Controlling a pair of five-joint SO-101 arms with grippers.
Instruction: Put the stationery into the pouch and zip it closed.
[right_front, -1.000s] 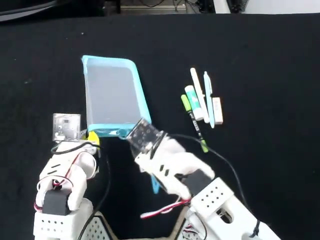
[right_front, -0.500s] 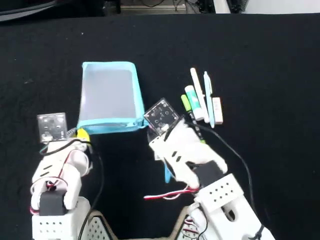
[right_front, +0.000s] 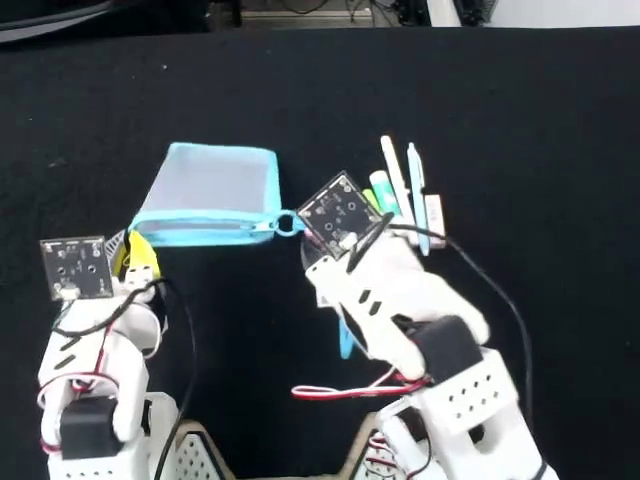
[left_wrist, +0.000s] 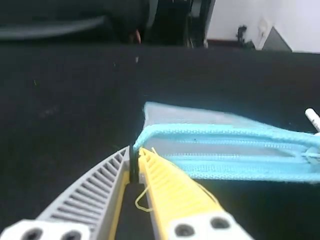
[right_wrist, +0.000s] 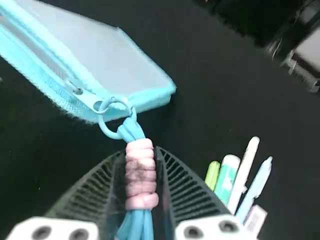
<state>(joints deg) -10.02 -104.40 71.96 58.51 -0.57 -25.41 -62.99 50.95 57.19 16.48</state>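
The light blue pouch (right_front: 207, 190) with grey mesh faces lies left of centre; its zip edge (left_wrist: 225, 150) faces the arms. My left gripper (right_front: 133, 252) (left_wrist: 134, 150), one finger yellow and one grey, is shut on the pouch's left near corner. My right gripper (right_front: 305, 228) (right_wrist: 140, 150) is shut on the blue pull cord with a pink wrap (right_wrist: 140, 172), tied to the zip ring (right_wrist: 112, 119) at the pouch's right end. The stationery (right_front: 405, 195) (right_wrist: 235, 180), several pens and markers, lies in a bunch on the cloth right of the right gripper.
A black cloth (right_front: 520, 120) covers the whole table. Open cloth stretches beyond the pouch and to the far right. Both arm bases stand at the near edge, with red and black cables (right_front: 335, 390) hanging between them.
The pouch has swung and slid left, its zip edge now stretched between the grippers. The left arm moved left with the corner; the right arm moved right and away with the pull cord.
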